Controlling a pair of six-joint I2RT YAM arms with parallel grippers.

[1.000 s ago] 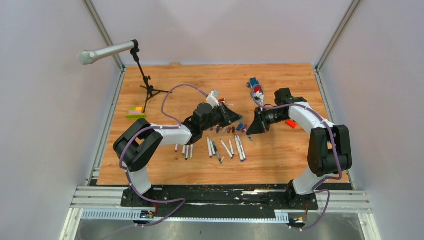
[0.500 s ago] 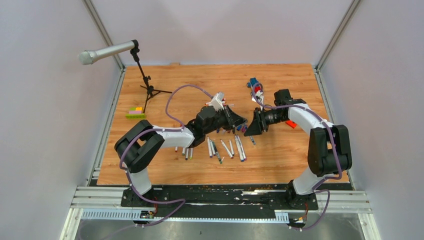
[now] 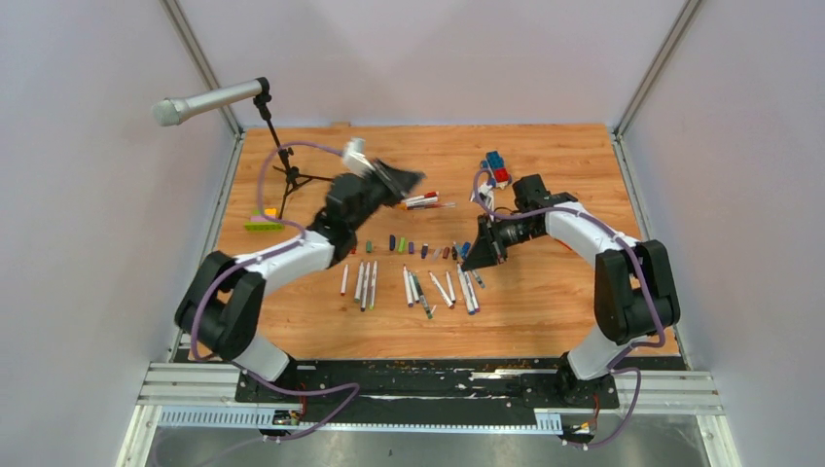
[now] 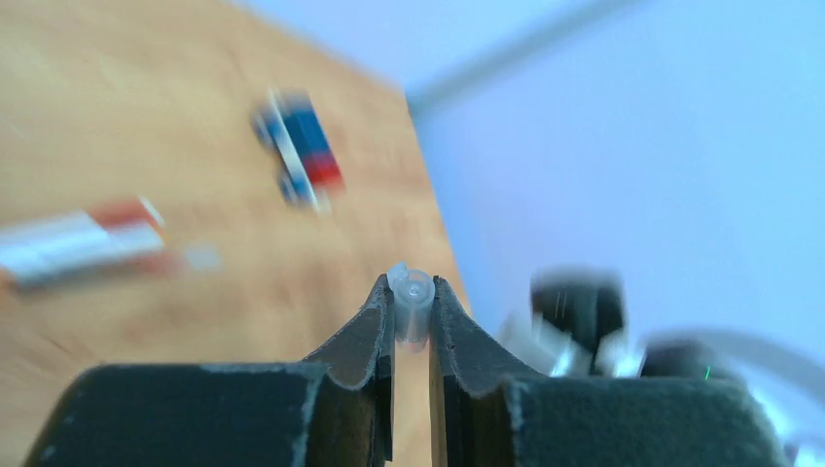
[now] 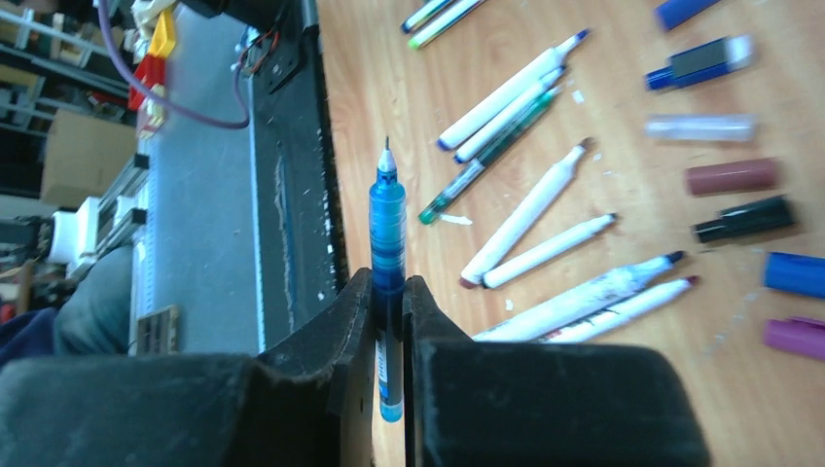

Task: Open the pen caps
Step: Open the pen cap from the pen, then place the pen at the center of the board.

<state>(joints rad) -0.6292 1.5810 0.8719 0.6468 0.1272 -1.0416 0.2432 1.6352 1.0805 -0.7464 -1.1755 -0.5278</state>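
My left gripper (image 3: pixel 409 178) is lifted over the far left-centre of the board. In the left wrist view it (image 4: pixel 412 304) is shut on a small clear pen cap (image 4: pixel 412 295) pinched at the fingertips. My right gripper (image 3: pixel 474 261) hangs low at the right end of the rows, shut on a blue pen (image 5: pixel 387 219) whose bare fine tip points past the fingers. Several uncapped pens (image 3: pixel 413 287) lie side by side on the wood, and a line of loose pen caps (image 3: pixel 418 249) lies just behind them. Maroon (image 5: pixel 732 177), black (image 5: pixel 744 220) and blue (image 5: pixel 796 273) caps show in the right wrist view.
Capped pens (image 3: pixel 423 201) lie near the board's middle, beside the left gripper. A blue-and-red toy car (image 3: pixel 497 167) sits at the back. A microphone stand (image 3: pixel 282 156) and a green-yellow brick bar (image 3: pixel 263 222) are at the far left. The black base rail (image 5: pixel 292 195) runs along the near edge.
The two grippers have pulled apart. My left arm swung up and to the left carrying the clear cap. My right gripper shifted left and lower with the blue pen.
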